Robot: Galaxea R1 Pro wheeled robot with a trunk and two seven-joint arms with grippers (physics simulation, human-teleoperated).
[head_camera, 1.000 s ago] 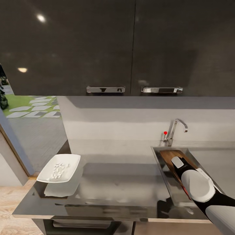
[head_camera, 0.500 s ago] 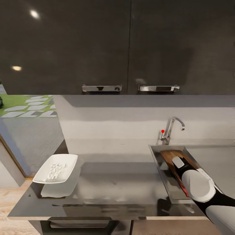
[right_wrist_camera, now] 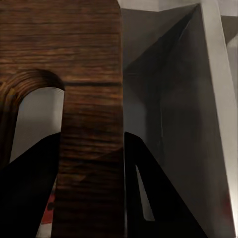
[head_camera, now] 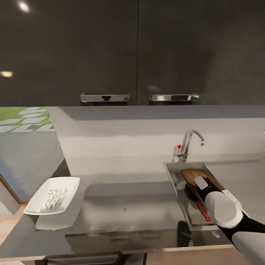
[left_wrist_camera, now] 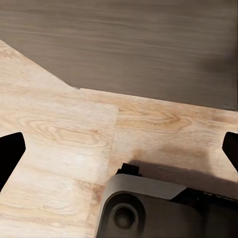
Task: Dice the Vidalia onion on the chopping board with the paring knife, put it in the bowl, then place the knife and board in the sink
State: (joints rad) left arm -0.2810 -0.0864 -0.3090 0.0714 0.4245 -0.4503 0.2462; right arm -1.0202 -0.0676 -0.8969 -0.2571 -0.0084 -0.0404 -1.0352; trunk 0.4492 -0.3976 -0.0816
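In the head view the sink [head_camera: 176,191] is at the right, with its chrome tap [head_camera: 190,141] and red knob behind it. The dark brown chopping board [head_camera: 193,173] leans inside the basin. My right gripper [head_camera: 193,189] reaches down into the basin and is shut on the board's handle end. In the right wrist view its black fingers [right_wrist_camera: 153,198] clamp the wooden strip beside the slot hole of the board [right_wrist_camera: 89,99]. The paring knife's reddish handle [head_camera: 203,212] lies in the basin beside my arm. The white bowl [head_camera: 51,195] with diced onion sits on the countertop [head_camera: 129,206] at the left. My left gripper [left_wrist_camera: 119,148] is open over wooden floor.
Dark upper cabinets with chrome handles [head_camera: 105,97] hang over the counter. A grey backsplash wall [head_camera: 121,136] runs behind it. The flat drainboard [head_camera: 239,180] lies right of the basin. The counter's left end borders an opening onto a paved area with grass [head_camera: 22,121].
The whole picture has shifted left, so the camera has moved. My right arm and the board keep their place in the picture. More of the knife's red handle shows.
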